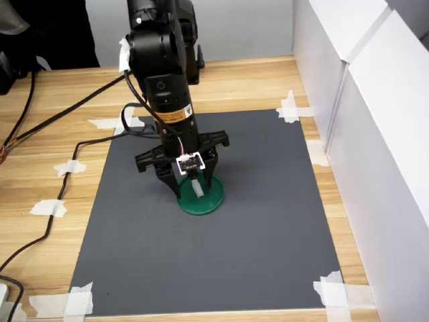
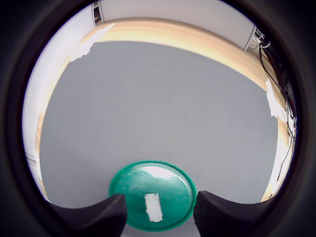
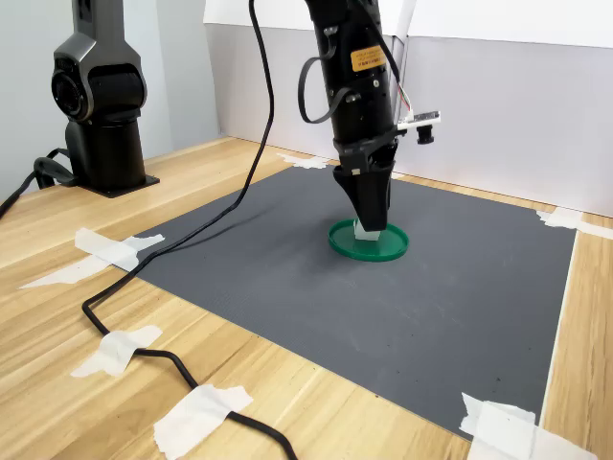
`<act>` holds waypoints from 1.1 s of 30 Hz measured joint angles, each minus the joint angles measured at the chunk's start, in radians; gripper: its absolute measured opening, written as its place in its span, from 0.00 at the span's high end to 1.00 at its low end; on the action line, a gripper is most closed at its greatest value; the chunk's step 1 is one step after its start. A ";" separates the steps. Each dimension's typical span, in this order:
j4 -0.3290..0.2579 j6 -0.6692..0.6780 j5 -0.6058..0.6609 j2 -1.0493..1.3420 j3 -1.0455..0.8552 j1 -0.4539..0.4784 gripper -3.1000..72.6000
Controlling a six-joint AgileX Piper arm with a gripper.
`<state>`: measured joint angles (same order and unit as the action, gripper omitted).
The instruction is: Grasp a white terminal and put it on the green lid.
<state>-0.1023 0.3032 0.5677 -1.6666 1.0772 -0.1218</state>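
Note:
The green lid [image 1: 209, 201] lies near the middle of the dark grey mat [image 1: 268, 221] in both exterior views. The white terminal [image 2: 153, 207] rests flat on the green lid [image 2: 173, 185], a small whitish block. My gripper [image 1: 192, 184] points straight down over the lid, open, with its fingers on either side of the terminal and apart from it. In the wrist view the gripper [image 2: 158, 203] shows two black fingertips [image 2: 101, 215] flanking the terminal. In the second exterior view the gripper [image 3: 370, 226] partly hides the terminal [image 3: 363, 231] on the lid [image 3: 385, 248].
White tape pieces [image 1: 290, 107] hold the mat corners to the wooden table [image 1: 40, 134]. Black cables [image 3: 172, 359] run across the table on the second exterior view's left. White panels [image 1: 375, 114] stand along the first exterior view's right. A black arm base [image 3: 101, 105] stands at the back.

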 joint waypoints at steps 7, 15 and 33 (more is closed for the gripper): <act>-0.065 0.025 -0.128 0.257 -0.173 0.000 0.24; -0.037 0.039 -0.155 0.637 -0.314 0.000 0.55; -0.047 0.045 -0.156 1.235 -0.663 0.000 0.87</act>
<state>-0.1488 0.3478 0.4114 -0.4313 0.4143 -0.1218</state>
